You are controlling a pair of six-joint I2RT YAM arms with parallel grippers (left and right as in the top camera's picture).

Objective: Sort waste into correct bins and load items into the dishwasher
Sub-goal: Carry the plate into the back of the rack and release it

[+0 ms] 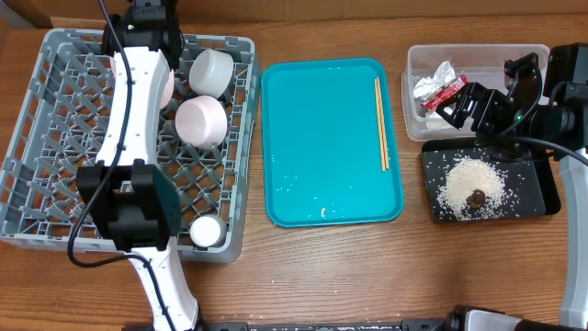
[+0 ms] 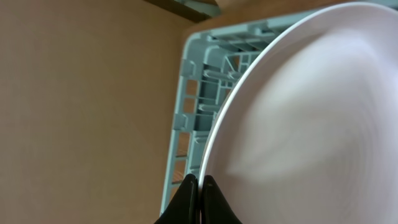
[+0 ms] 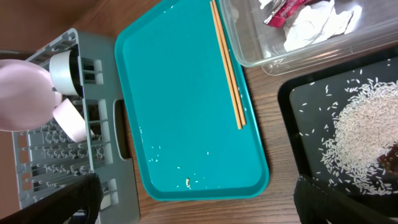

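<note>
In the left wrist view my left gripper (image 2: 200,182) is shut on the rim of a large pale-pink plate (image 2: 311,112), held on edge at the wall of the grey dishwasher rack (image 2: 186,93). From overhead only a sliver of that plate (image 1: 166,89) shows beside the left arm, at the back of the rack (image 1: 46,138). My right gripper (image 1: 457,103) hangs open and holds nothing, above the near edge of the clear tub (image 1: 478,57), which holds the red-and-silver wrapper (image 1: 439,87). Rice (image 1: 470,179) and a brown lump (image 1: 476,197) lie in the black tray (image 1: 533,198). Chopsticks (image 1: 381,124) lie on the teal tray (image 1: 312,184).
Two bowls (image 1: 210,71) (image 1: 200,120) stand in the rack's back right part and a small cup (image 1: 205,230) in its front right corner. A few rice grains (image 3: 186,182) are scattered on the teal tray. The left arm stretches across the rack.
</note>
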